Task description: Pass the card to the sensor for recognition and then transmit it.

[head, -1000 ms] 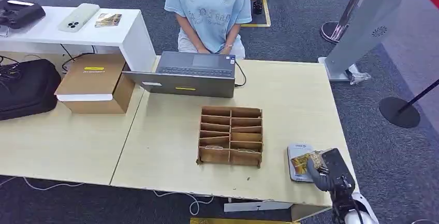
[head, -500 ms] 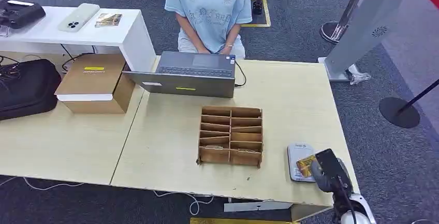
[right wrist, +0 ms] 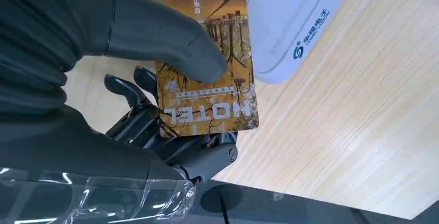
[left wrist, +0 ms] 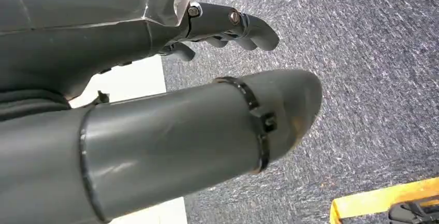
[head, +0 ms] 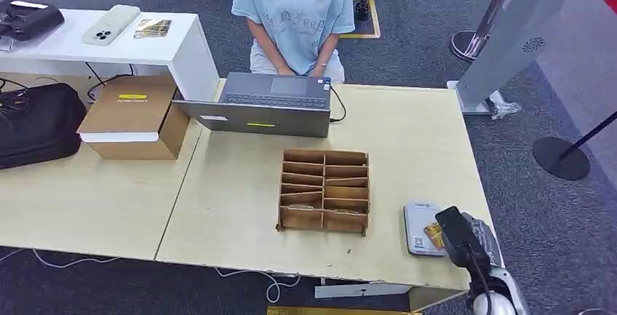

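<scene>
My right hand (head: 460, 236) hovers at the table's near right corner and pinches a golden hotel card (head: 434, 234) between thumb and fingers. The card (right wrist: 213, 74) reads "HOTEL" and lies flat over the near end of the white card sensor (head: 420, 226), a flat white pad (right wrist: 292, 22) with a blue logo. My left hand (left wrist: 228, 25) hangs beside the table over grey carpet, its fingers loosely curled and holding nothing.
A cardboard divider box (head: 324, 190) with several slots stands left of the sensor. A grey laptop (head: 265, 102) sits at the table's far side in front of a seated person (head: 293, 11). A brown carton (head: 134, 115) and a black bag (head: 36, 123) lie at the left.
My right hand has drawn back toward the table's near right edge, taking the card from the sensor's middle to its near right end.
</scene>
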